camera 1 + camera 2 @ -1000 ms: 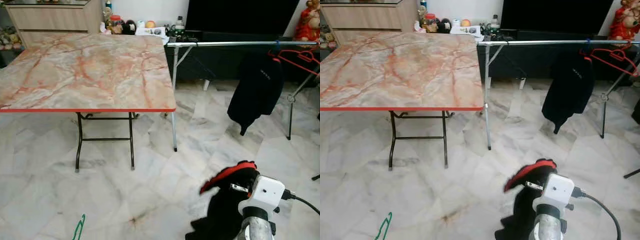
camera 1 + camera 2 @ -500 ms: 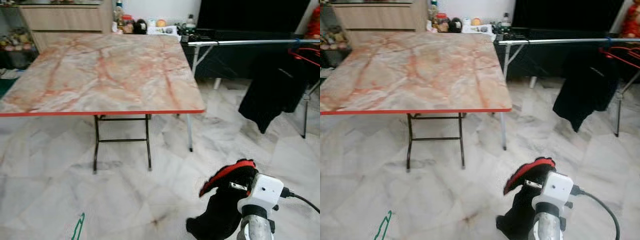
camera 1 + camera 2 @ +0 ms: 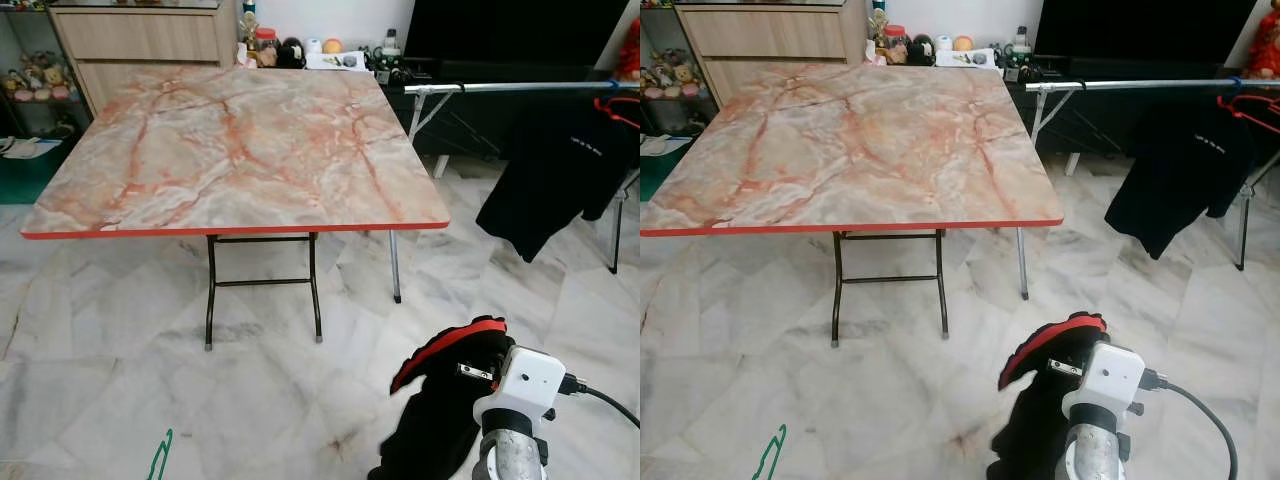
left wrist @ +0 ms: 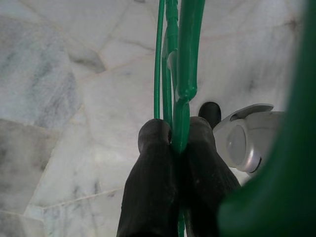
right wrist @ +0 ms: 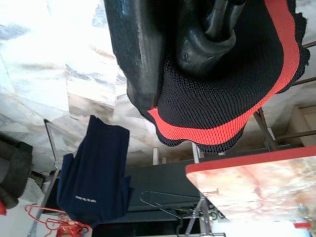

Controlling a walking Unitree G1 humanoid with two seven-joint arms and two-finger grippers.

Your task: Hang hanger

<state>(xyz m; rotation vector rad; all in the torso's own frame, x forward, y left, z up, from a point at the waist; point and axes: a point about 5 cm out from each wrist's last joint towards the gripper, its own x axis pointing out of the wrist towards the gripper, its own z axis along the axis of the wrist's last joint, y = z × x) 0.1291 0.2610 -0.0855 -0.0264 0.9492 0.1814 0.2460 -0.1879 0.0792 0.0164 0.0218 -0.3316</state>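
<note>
My left gripper (image 4: 173, 136) is shut on a green hanger (image 4: 182, 74); a bit of that green hanger (image 3: 158, 456) pokes up at the bottom left of the eye views. My right gripper (image 5: 197, 42) is shut on a black garment with a red band (image 3: 445, 385), held low at the right. A silver clothes rail (image 3: 520, 88) runs along the far right, with a dark shirt (image 3: 550, 170) and a red hanger (image 3: 1250, 105) hanging from it.
A marble-patterned folding table (image 3: 245, 150) with a red rim stands ahead at the left and centre. Behind it are a wooden cabinet (image 3: 140, 35), small items on a low shelf and a black TV. Marble floor (image 3: 100, 340) lies open before me.
The camera has swung, so the table and rail sit further right in view. Both grippers keep their hold, and the garment hangs as before.
</note>
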